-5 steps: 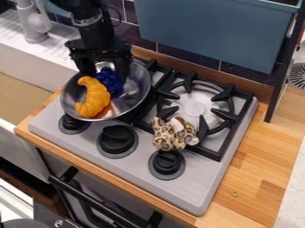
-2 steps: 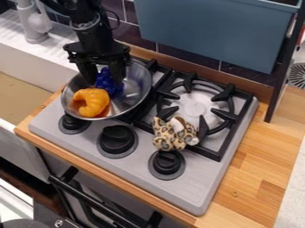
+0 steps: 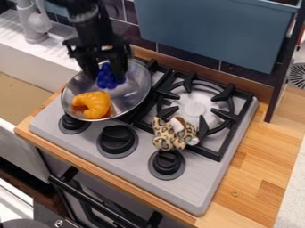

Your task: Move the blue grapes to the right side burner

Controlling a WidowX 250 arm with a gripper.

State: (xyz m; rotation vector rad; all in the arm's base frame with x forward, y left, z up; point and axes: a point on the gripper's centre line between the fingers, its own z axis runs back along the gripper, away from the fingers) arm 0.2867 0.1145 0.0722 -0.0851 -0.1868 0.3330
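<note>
Jaws grip the blue grapes point(image 3: 106, 77) over the pan point(image 3: 132, 94).

The black robot arm point(image 3: 90, 18) comes in from the top edge of the view, behind the metal pan point(image 3: 129, 94), and slopes down toward the pan's far part. Its lower section is nearly upright, with a slight lean, and carries a broad black bar across its end, above the pan's far rim. From this the gripper point(image 3: 109, 80) hangs over the far part of the pan, pointing down. Its two dark fingers point(image 3: 121, 67) stand side by side, one nearer the view's left edge and one nearer its right, kept apart by what they grip. Their lower ends come in front of the pan's far rim, over its inside.
</note>
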